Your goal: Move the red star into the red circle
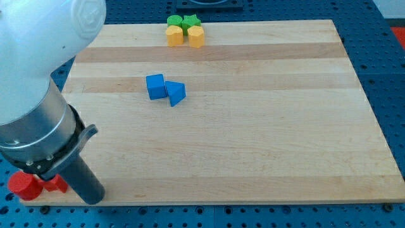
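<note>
The red star (57,184) lies at the view's bottom left, partly hidden behind my arm. The red circle (24,186) sits just to its left, touching or nearly touching it. My dark rod comes down from the big arm body at the view's left, and my tip (95,197) rests on the board just right of the red star, near the board's bottom edge.
A blue cube (155,86) and a blue triangle (176,94) touch each other left of centre. At the top edge, a green block (174,21), a green star (190,22), a yellow block (174,36) and a yellow hexagon (196,37) cluster together.
</note>
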Controlling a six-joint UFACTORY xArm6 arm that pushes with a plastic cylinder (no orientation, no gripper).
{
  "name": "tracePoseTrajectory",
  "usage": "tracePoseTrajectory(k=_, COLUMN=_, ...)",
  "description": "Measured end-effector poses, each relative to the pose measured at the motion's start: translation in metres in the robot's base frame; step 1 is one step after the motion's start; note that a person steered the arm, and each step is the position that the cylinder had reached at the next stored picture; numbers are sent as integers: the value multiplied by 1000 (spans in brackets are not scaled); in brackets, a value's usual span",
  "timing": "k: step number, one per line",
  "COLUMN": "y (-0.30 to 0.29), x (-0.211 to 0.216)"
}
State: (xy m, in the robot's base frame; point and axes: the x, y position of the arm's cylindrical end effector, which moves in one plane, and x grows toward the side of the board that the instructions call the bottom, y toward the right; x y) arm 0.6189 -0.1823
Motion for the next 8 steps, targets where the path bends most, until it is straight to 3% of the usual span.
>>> tracePoseTrajectory(k=5, y=-49, x=-9)
tracePoseTrajectory(k=8, y=-33, x=0)
